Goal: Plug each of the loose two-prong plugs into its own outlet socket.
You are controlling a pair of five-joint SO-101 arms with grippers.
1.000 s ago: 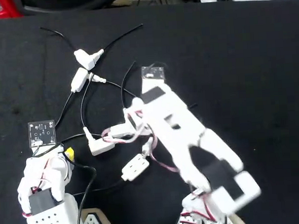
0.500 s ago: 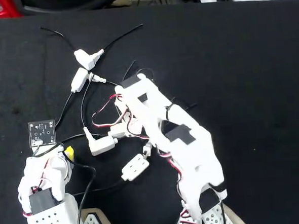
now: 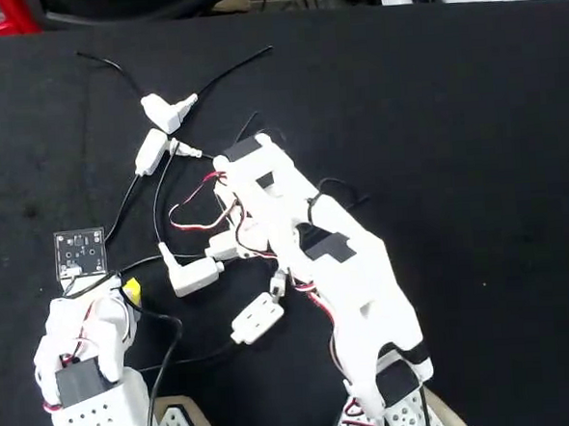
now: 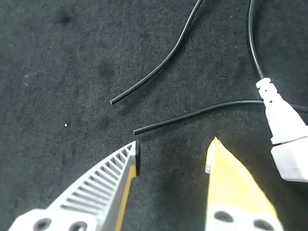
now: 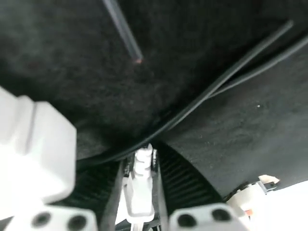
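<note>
I read the right gripper (image 5: 142, 156) as clenched on a white plug (image 5: 139, 190), pinched between its fingers low over the black table (image 3: 475, 163), near the scene's middle. The left gripper (image 4: 173, 143) is released, jaws apart over bare cloth at the near left, with a second white plug (image 4: 286, 139) just beside it. The outlet socket (image 3: 257, 316) lies between the two arms, on the near side.
</note>
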